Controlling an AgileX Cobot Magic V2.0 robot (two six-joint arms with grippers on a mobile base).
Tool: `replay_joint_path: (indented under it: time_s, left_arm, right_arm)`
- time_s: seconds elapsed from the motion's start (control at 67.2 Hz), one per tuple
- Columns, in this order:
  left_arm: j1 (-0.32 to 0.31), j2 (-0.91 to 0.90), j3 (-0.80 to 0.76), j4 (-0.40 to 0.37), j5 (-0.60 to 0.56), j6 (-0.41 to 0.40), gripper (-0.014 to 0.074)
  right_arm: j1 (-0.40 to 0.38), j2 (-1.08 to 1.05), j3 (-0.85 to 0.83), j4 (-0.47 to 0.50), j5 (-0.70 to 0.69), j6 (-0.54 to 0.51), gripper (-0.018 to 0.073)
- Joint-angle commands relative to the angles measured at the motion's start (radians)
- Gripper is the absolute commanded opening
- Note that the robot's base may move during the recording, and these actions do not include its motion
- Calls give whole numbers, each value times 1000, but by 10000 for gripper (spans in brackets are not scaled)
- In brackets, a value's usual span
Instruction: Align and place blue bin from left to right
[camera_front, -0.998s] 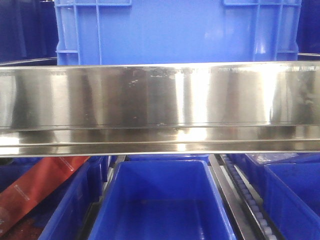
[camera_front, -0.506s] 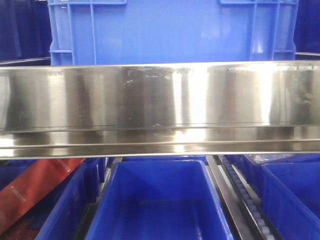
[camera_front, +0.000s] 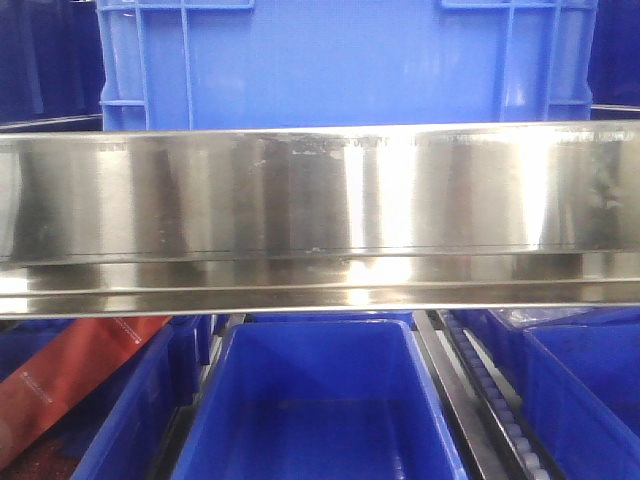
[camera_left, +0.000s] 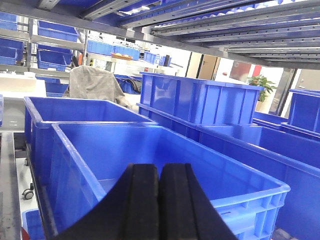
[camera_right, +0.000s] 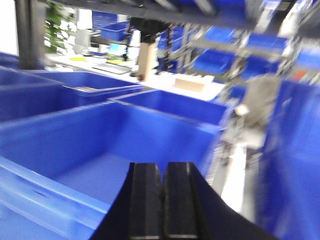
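Observation:
The blue bin (camera_front: 340, 65) fills the top of the front view, standing upright behind a shiny steel shelf rail (camera_front: 320, 215) that hides its base. Neither gripper shows in that view. In the left wrist view my left gripper (camera_left: 159, 200) is shut with nothing between its black pads, hovering over an open, empty blue crate (camera_left: 165, 145). My right gripper (camera_right: 162, 200) is also shut and empty in the blurred right wrist view, above another open blue crate (camera_right: 100, 150). I cannot tell whether either crate is the blue bin.
Under the rail sit darker blue bins: one in the centre (camera_front: 320, 400), one on the right (camera_front: 590, 390), and one on the left holding a red package (camera_front: 70, 375). A roller track (camera_front: 490, 400) runs between them. More blue crates (camera_left: 200, 100) crowd the shelf.
Over the first half second everything in the front view slid slightly left, the blue bin most. Since then nothing has visibly moved there.

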Motion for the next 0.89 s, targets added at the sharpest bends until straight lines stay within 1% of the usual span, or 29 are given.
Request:
replay_joint_path:
  time_s: [0.0,0.119,0.134,0.179,0.194,0.208,0.298,0.342,0.402,0.536,0.581,0.715,0.878]
  left_arm:
    - [-3,-5,1,5,-21,7,-111]
    - [-3,-5,1,5,-21,7,-111]
    - [-3,-5,1,5,-21,7,-111]
    - [-3,-5,1,5,-21,7,-111]
    - [-3,-5,1,5,-21,7,-111]
    - [-3,-5,1,5,-21,7,-111]
    - [-3,-5,1,5,-21,7,-111]
    - [-3,-5,1,5,-21,7,-111]
    - [-3,-5,1,5,-21,7,-111]
    - [-3,-5,1,5,-21,7,-111]
    - [-3,-5,1,5,-21,7,-111]
    - [-3,-5,1,5,-21,7,-111]
    - [-3,-5,1,5,-21,7,-111]
  right_arm:
    - [-53,-53,59,12,-47,-55,-85]
    - [-172,-128,165,40,-129,-57,-85]
    - [-188,-137,171,45,-140,-70,-85]
    - [-244,-173,214,104,-172,-134,-85]
    - [-268,-189,239,155,-186,-175,-85]
    - [-283,-199,245,169,-196,-205,-85]
    - [-383,-275,354,396,-274,-389,-85]
    - [-416,-303,398,433,-302,-395,-85]
    - [-445,-343,463,441,-331,-393,-85]
    - [-473,-430,582,450,-338,-386,-85]
    - [-473,-462,623,457,-338,-379,-85]
    - [-473,-534,704,464,-336,-316,-85]
    - [-473,-616,792,464,-334,-314,-85]
